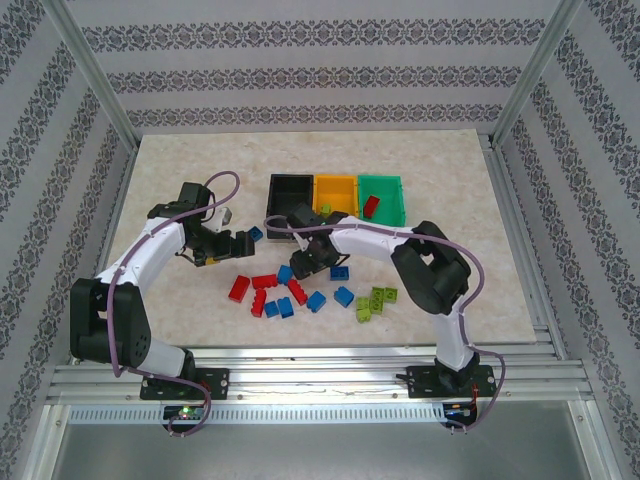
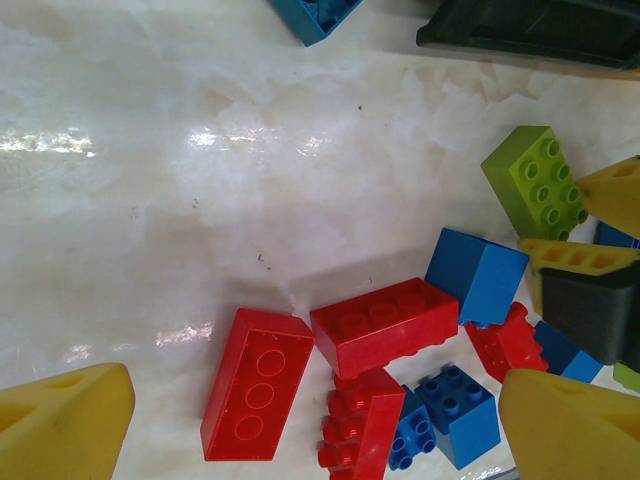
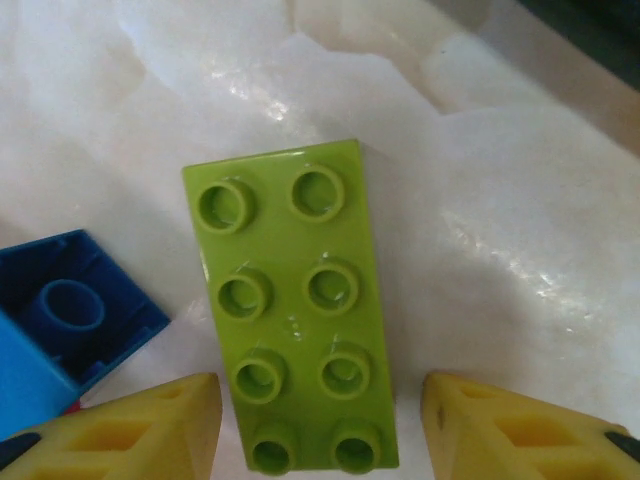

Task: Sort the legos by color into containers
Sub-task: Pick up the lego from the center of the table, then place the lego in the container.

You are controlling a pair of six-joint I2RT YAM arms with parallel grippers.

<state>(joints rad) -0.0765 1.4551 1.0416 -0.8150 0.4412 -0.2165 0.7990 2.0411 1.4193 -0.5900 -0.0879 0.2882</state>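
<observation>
Lime brick (image 3: 300, 310), one, eight-studded, lies between my right pincer's (image 3: 320, 430) parted fingers, unclamped, just in front of the black bin (image 1: 273, 196). My left pincer (image 1: 232, 247) gapes empty, left of that bin. Three bins stand abreast; the green bin (image 1: 399, 196), two along from the black, holds one red brick (image 1: 372, 206).

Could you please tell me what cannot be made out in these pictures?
- Top view: the lime brick is hidden beneath the right gripper, which stands over it.
- Right wrist view: the blue brick is cut off by the left edge.
- Left wrist view: the black bin is cut off by the top edge, so its inside is unseen.
</observation>
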